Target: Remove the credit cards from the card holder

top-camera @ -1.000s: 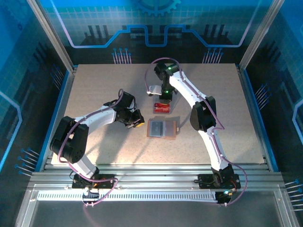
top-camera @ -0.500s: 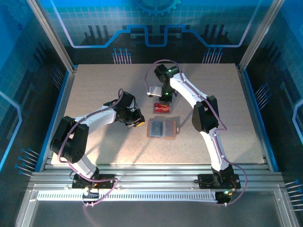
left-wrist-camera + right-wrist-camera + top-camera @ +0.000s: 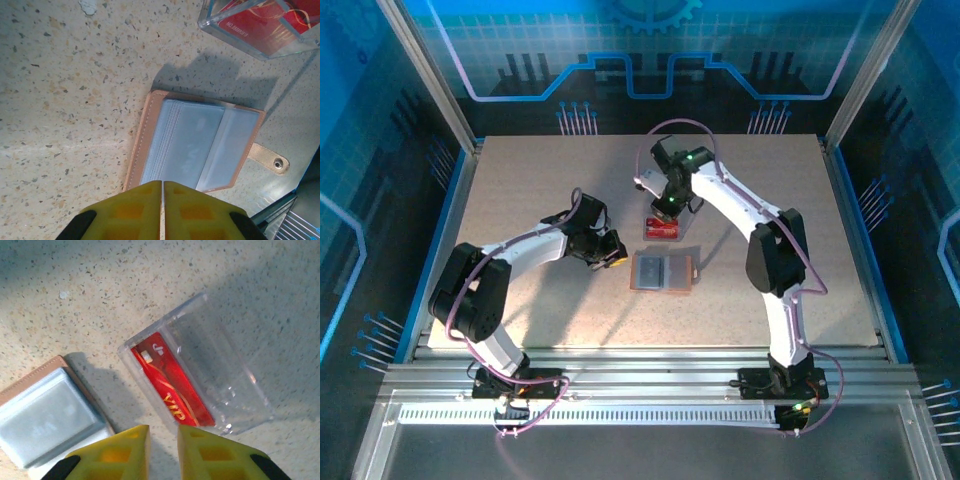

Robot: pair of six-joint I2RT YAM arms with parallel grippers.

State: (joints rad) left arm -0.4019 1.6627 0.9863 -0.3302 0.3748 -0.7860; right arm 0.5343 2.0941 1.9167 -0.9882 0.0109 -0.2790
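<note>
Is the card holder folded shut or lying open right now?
Open. The card holder lies spread flat, its grey inner pockets facing up, and its closing tab sticks out unfastened at one side.

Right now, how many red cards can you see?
1 that I can tell apart: a red card inside the clear plastic tray, along its side nearer the card holder. Others may be stacked behind it or hidden in the holder's grey pockets.

It was a robotics lab cell: a speckled desk (image 3: pixel 520 180) fenced by aluminium framing (image 3: pixel 428 70) and blue circuit-patterned panels (image 3: pixel 770 40), with robot arms (image 3: pixel 525 246) bolted to a slotted rail (image 3: pixel 650 378).
</note>
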